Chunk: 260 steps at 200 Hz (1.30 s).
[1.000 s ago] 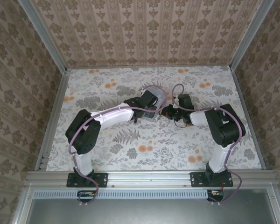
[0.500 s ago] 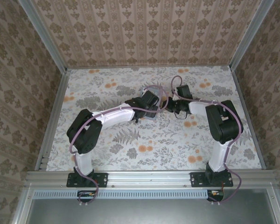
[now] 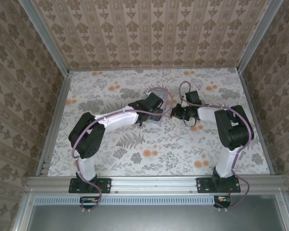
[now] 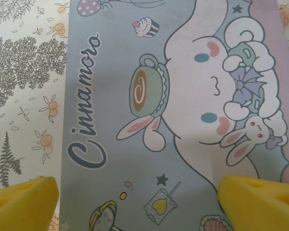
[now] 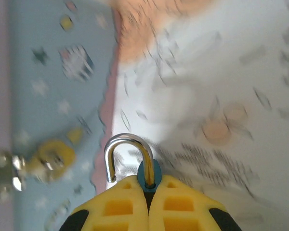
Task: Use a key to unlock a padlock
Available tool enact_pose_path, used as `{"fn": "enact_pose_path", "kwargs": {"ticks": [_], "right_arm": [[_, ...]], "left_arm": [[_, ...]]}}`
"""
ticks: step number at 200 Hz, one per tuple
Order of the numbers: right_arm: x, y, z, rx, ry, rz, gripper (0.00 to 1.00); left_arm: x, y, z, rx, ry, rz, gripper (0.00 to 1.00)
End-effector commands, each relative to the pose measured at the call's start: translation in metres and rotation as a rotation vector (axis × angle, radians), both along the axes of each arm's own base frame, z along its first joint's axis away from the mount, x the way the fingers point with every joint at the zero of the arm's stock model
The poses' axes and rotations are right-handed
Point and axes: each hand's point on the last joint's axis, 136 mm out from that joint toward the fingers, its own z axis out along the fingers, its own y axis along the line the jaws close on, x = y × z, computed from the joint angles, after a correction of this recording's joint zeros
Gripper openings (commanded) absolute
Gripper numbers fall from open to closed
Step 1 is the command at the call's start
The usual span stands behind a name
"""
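Near the middle of the table (image 3: 111,154), the right gripper (image 5: 147,192) had its yellow fingers pressed together on the padlock (image 5: 149,176). The steel shackle (image 5: 128,142) stuck out beyond them, just beside the edge of the blue box (image 4: 111,72). The left gripper (image 4: 142,204) hung over that box, fingers spread wide, holding nothing. One shackle leg looked free of the body, so I judged the lock at or near sprung, though blur left doubt. A blurred metal piece (image 5: 2,168) lay on the box, perhaps the key. The next move would call for a steady hold and a check that the shackle swings.
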Motion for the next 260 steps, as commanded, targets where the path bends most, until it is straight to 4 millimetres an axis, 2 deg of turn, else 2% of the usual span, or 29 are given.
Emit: {"fn": "enact_pose_path", "kwargs": {"ticks": [1,30,73,83,87,109,135,159,162,175,191,219,230,260], "right_arm": [[-0.013,0.006,0.027,0.075,-0.071,0.0,0.0],[-0.048,0.016,0.033,0.109,-0.083,0.024,0.0],[-0.11,0.049,0.043,0.105,-0.088,0.134,0.0],[-0.126,0.057,0.039,0.095,-0.073,0.164,0.0],[-0.131,0.061,0.046,0.102,-0.091,0.173,0.0],[-0.16,0.079,0.043,0.106,-0.091,0.22,0.0],[-0.183,0.106,0.039,0.104,-0.093,0.279,0.0],[-0.192,0.137,0.05,0.141,-0.122,0.336,0.0],[-0.193,0.14,0.043,0.131,-0.108,0.343,0.0],[-0.195,0.154,0.045,0.145,-0.11,0.372,0.0],[-0.193,0.16,0.039,0.149,-0.1,0.377,0.0],[-0.184,0.153,0.016,0.116,-0.06,0.358,0.02],[-0.181,0.146,0.007,0.107,-0.047,0.34,0.09],[-0.171,0.114,-0.007,0.084,-0.022,0.272,0.37]], "left_arm": [[-0.042,0.033,-0.048,0.144,0.233,-0.048,1.0],[-0.034,0.022,-0.017,0.04,0.203,-0.063,1.0],[-0.028,0.013,0.039,-0.084,0.137,-0.073,1.0],[-0.028,0.014,0.05,-0.113,0.126,-0.069,1.0],[-0.027,0.015,0.055,-0.127,0.123,-0.066,1.0],[-0.027,0.02,0.079,-0.195,0.098,-0.05,1.0],[-0.027,0.035,0.101,-0.25,0.062,-0.014,1.0],[-0.031,0.055,0.112,-0.272,0.032,0.025,1.0],[-0.032,0.058,0.113,-0.273,0.03,0.03,1.0],[-0.035,0.07,0.113,-0.276,0.026,0.053,1.0],[-0.04,0.086,0.111,-0.285,0.028,0.085,1.0],[-0.051,0.11,0.103,-0.296,0.02,0.138,1.0],[-0.054,0.12,0.1,-0.299,0.018,0.167,1.0],[-0.061,0.143,0.093,-0.32,0.013,0.228,1.0]]}}
